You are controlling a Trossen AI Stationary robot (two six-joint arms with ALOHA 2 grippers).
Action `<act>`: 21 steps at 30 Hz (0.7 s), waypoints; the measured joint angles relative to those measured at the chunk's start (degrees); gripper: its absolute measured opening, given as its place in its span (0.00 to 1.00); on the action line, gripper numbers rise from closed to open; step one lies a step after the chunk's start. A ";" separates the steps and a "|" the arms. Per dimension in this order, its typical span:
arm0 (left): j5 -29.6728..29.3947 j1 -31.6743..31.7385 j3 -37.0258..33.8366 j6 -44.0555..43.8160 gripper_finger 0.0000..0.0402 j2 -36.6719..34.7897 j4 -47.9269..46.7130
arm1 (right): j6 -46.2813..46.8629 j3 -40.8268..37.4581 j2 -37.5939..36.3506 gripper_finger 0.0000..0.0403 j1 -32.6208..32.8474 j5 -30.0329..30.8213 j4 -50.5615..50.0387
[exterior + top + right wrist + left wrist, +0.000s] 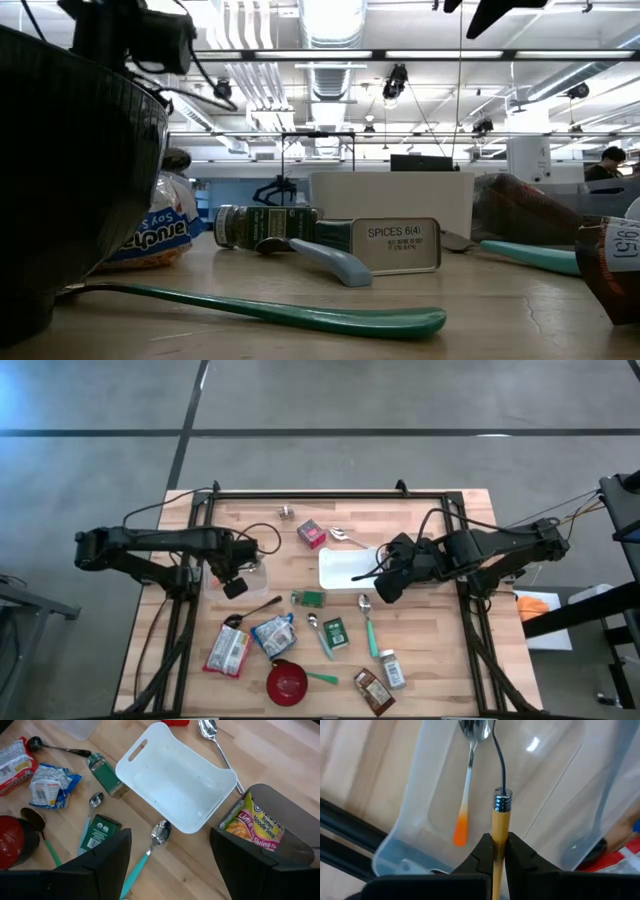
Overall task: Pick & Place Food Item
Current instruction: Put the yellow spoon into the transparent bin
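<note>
In the left wrist view my left gripper (499, 842) is shut on a yellow-handled utensil (500, 815) with a metal collar and a thin dark stem. It hangs over a clear plastic container (415, 825), where an orange-tipped spoon (468, 785) lies. My right gripper (170, 840) hovers open, high above the near right corner of the white tray (175, 780). A ramen noodle packet (255, 827) shows just past one of its fingers (240, 850), partly hidden by it. In the high view the left gripper (235, 587) is over the container (212, 582) and the right gripper (384, 588) is beside the tray (345, 567). My left gripper pinches the utensil's yellow handle (499, 827) between its two fingers, a little behind the metal collar. The fingers point down and lie along the handle. The utensil hangs below them, stem down into the container. My right gripper's finger hides the packet's near end; I cannot tell if it touches.
The near half of the table holds a red bowl (287, 682), snack packets (228, 652), a green tin (335, 632), a green bottle (310, 598), teal spoons (370, 635), a jar (392, 670) and a black ladle (250, 610). A pink box (312, 534) lies behind the tray.
</note>
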 joint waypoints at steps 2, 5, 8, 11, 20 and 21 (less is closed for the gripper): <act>1.42 0.00 -1.89 -0.44 0.04 -0.04 0.67 | 0.49 -0.02 0.00 0.67 0.08 0.01 -0.02; 2.35 0.00 -4.81 -2.30 0.04 -0.02 1.48 | 0.71 -0.02 0.00 0.67 0.37 0.09 -0.02; 3.13 0.00 -7.22 -3.47 0.04 -0.02 4.00 | 0.66 -0.02 0.00 0.67 0.38 0.07 -0.02; 4.97 0.00 -8.90 -3.82 0.04 0.04 6.89 | 0.22 -0.02 0.00 0.67 0.35 0.11 -0.04; 5.77 0.09 -13.04 -4.99 0.04 0.05 12.78 | 0.23 -0.02 0.00 0.67 0.35 0.13 -0.01; 5.79 0.22 -13.60 -5.32 0.04 0.05 13.41 | 0.23 -0.02 0.00 0.67 0.35 0.13 0.00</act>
